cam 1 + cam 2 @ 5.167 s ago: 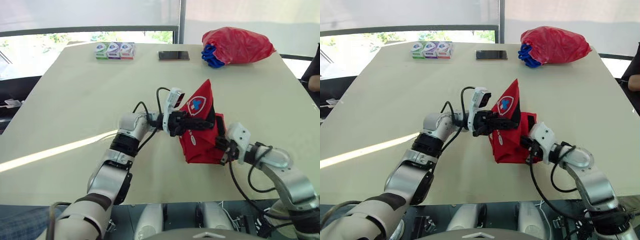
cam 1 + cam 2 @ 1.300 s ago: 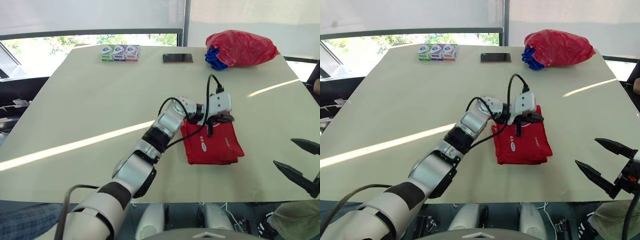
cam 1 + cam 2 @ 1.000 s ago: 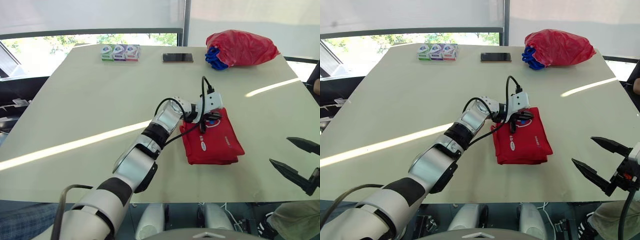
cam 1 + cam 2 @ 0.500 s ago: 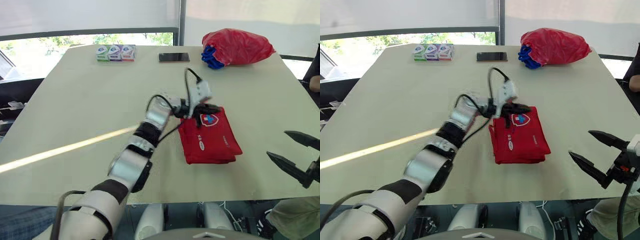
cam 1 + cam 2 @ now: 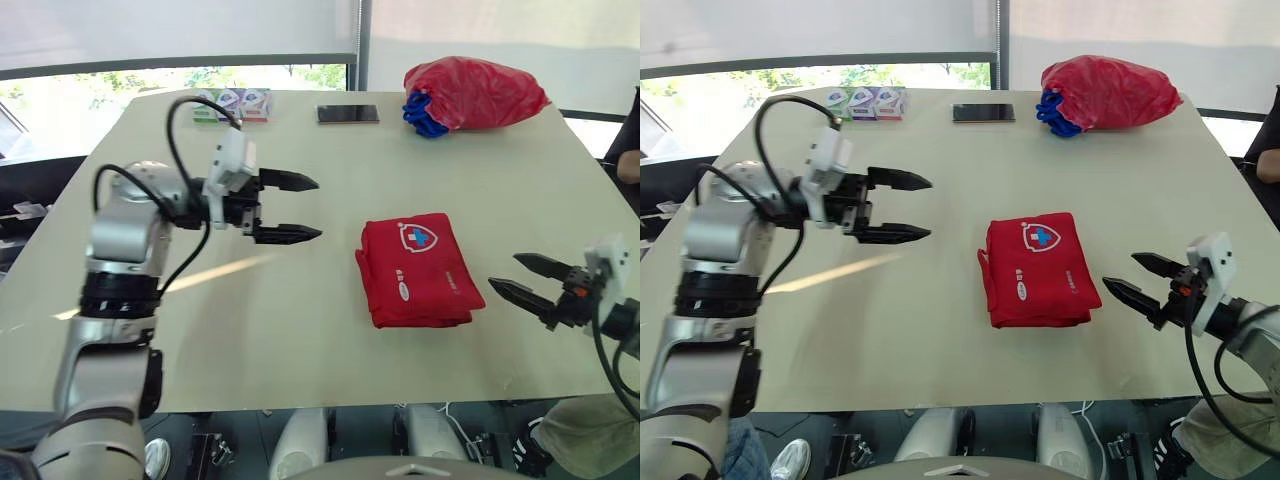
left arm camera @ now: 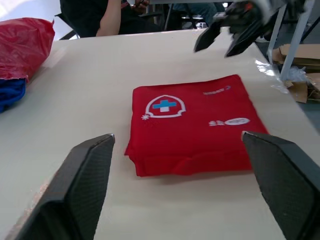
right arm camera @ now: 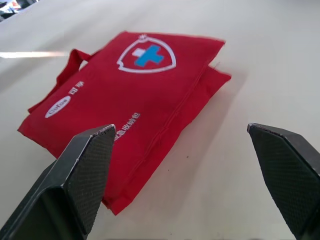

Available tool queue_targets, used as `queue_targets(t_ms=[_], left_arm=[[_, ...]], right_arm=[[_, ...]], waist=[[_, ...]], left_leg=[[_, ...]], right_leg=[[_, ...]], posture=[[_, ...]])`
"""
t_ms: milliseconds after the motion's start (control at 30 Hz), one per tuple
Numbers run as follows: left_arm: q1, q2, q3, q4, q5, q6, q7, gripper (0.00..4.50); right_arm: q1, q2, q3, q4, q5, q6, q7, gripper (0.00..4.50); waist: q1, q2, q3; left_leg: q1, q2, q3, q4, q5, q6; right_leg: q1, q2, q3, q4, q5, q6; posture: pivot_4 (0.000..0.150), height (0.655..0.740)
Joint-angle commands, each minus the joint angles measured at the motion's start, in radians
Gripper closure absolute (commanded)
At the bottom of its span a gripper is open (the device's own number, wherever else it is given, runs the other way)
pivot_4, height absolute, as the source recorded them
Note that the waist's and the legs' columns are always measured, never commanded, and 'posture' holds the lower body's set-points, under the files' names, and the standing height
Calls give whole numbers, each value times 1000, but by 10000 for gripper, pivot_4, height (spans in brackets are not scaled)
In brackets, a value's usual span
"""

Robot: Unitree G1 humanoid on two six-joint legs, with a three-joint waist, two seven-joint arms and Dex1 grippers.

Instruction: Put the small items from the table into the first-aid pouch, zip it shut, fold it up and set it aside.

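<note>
Lying folded flat on the cream worktop, the red fabric first-aid pouch with its white shield badge sits between the two grippers. The right gripper hovers just beside its edge and the left gripper is well apart on the other side. Both have fingers spread wide and hold nothing. Packing, zipping and folding look done, though the zip itself cannot be seen to confirm. At most, moving the pouch aside seems left. Three small coloured boxes lie outside the pouch, far beyond the left gripper.
</note>
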Motion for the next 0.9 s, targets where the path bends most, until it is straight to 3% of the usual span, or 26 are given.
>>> queue_targets(t_ms=[33,167,367,500,633,767,900], left_arm=[[35,28,37,-126,-81,56,11,272],[65,34,67,-200,-149,111,61,272],[80,51,92,-275,-226,161,106,272],[96,62,86,-289,-226,150,121,0],[118,71,82,-295,-219,136,126,0],[124,66,72,-291,-210,119,132,0],[115,59,72,-291,-221,116,143,0]], right_arm=[[-113,-13,59,86,21,94,19,0],[-261,36,138,223,12,202,2,0],[-319,17,268,282,-39,261,89,0],[-354,63,274,263,-8,302,101,10263],[-356,97,254,259,-11,307,79,29651],[-343,129,211,256,7,318,45,44812],[-328,194,86,250,57,321,-46,44812]], waist=[[3,0,0],[1,-1,1],[-6,-1,2],[-11,-1,2],[-11,-1,2],[-11,-2,2],[-10,-1,2]], left_leg=[[0,0,0,0,0,0],[0,0,0,0,0,0],[-1,0,0,0,0,0],[0,0,0,0,0,0],[0,1,0,-1,0,0],[1,1,0,-1,0,0],[1,1,1,-1,0,0]], right_leg=[[0,0,0,0,0,0],[0,1,0,0,0,0],[-1,1,0,0,0,0],[-1,1,0,1,0,0],[-1,2,1,1,0,0],[-1,2,1,1,0,0],[-1,2,1,1,0,0]], posture=[[1500,7400],[1500,7400],[1500,7400],[1500,7400],[1500,7400],[1500,7400],[1500,7400]])
